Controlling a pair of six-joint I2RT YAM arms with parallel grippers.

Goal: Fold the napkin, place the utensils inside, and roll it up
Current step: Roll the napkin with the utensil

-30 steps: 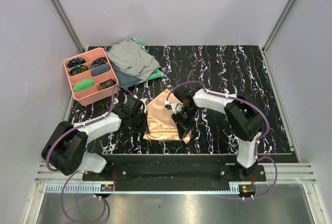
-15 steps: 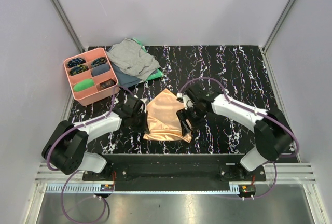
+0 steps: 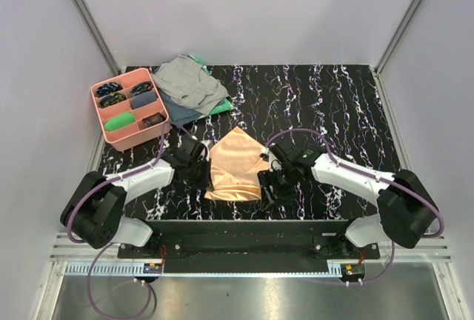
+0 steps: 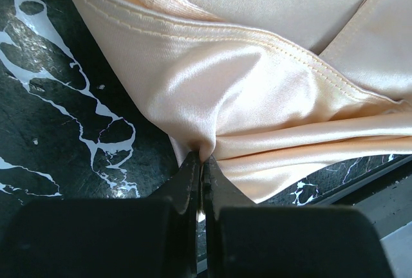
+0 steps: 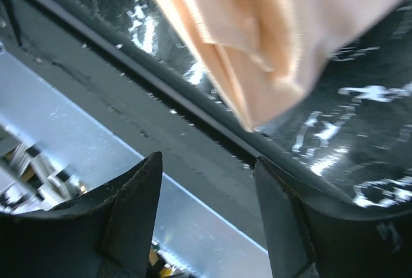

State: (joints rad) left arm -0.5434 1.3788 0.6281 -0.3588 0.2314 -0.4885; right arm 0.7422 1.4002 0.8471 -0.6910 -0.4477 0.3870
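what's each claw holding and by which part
The left claw pinches the napkin by a bunched fold at its left edge; the right claw is open, holding nothing.

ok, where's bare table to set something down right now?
Free: right half of the table, beyond the right gripper out to the wall, and the back strip right of the grey cloth. Crowded: back left around the pink tray; near centre, napkin pinched by the left gripper, right gripper open beside it.

Lab cell: white walls point(image 3: 244, 9), aluminium frame point(image 3: 89, 18)
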